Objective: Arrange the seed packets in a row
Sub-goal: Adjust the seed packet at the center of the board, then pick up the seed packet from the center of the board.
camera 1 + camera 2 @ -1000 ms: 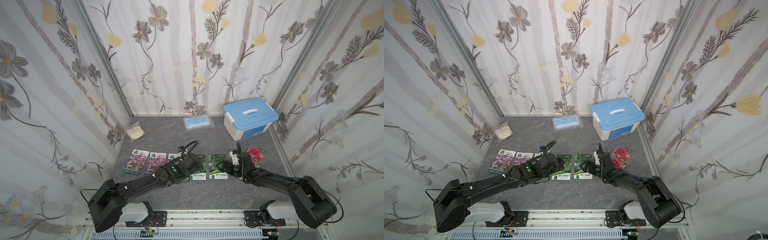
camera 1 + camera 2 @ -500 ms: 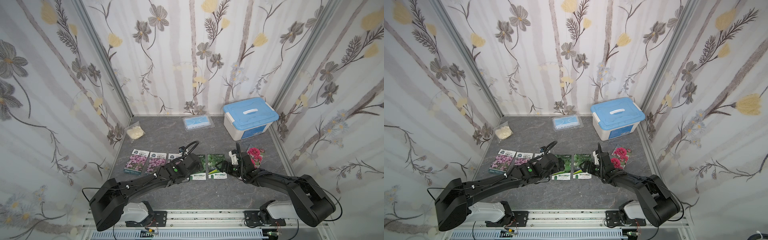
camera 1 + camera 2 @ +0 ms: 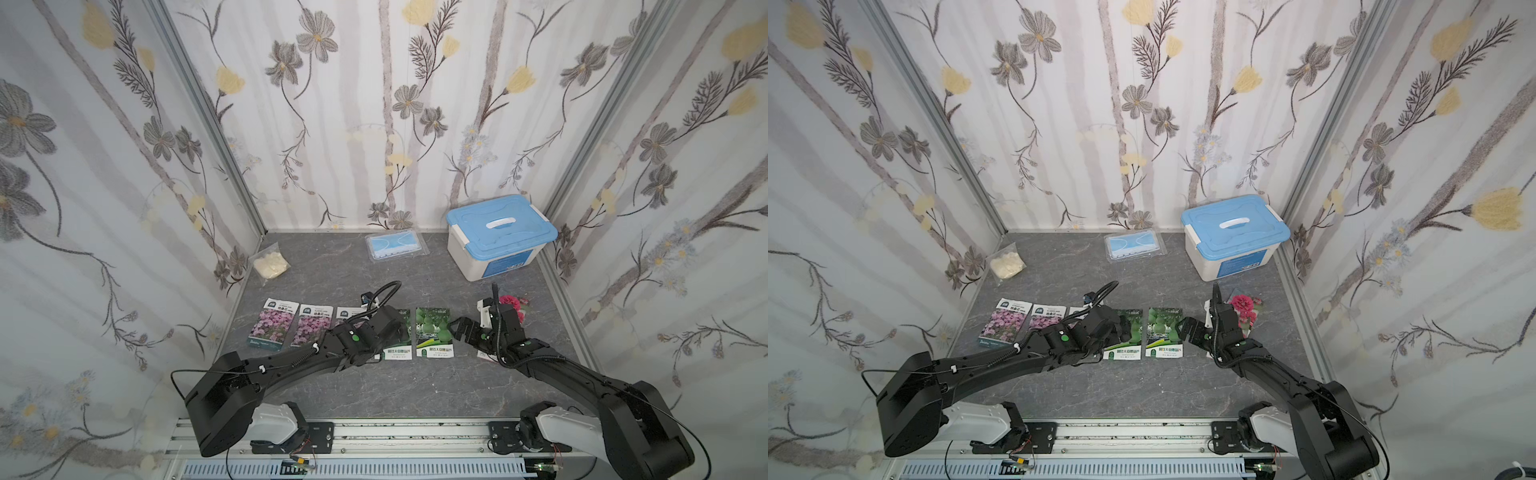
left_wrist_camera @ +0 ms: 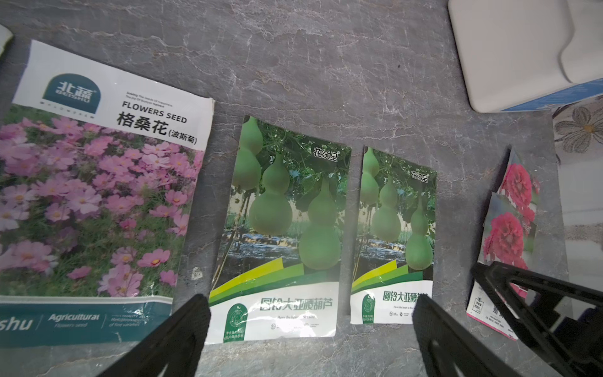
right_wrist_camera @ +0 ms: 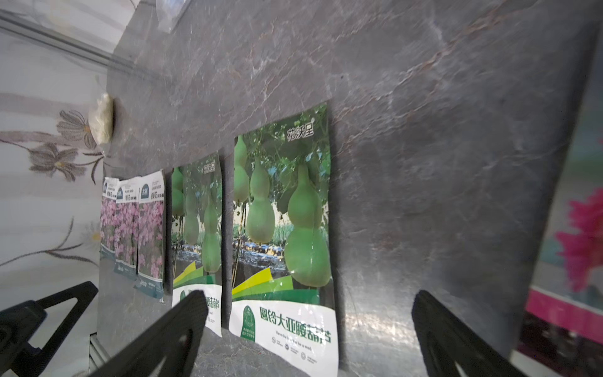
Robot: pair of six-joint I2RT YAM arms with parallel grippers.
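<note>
Seed packets (image 3: pixel 434 332), seven, glossy film: five in a row on the desk (image 3: pixel 415 386), two piled at its right end.

Top views: three purple-flower packets (image 3: pixel 274 323), two gourd packets (image 3: pixel 1165 332), an overlapped red-bloom pair (image 3: pixel 514 304); my left arm (image 3: pixel 291 361) hides the third purple and part of one gourd. Left wrist: left end effector (image 4: pixel 310 300) spread wide, empty, above a gourd packet. Right wrist: right end effector (image 5: pixel 310 295) spread, empty; red pair blurred and cut off. I judge them light, limp and slippery; pinch a short edge.
</note>
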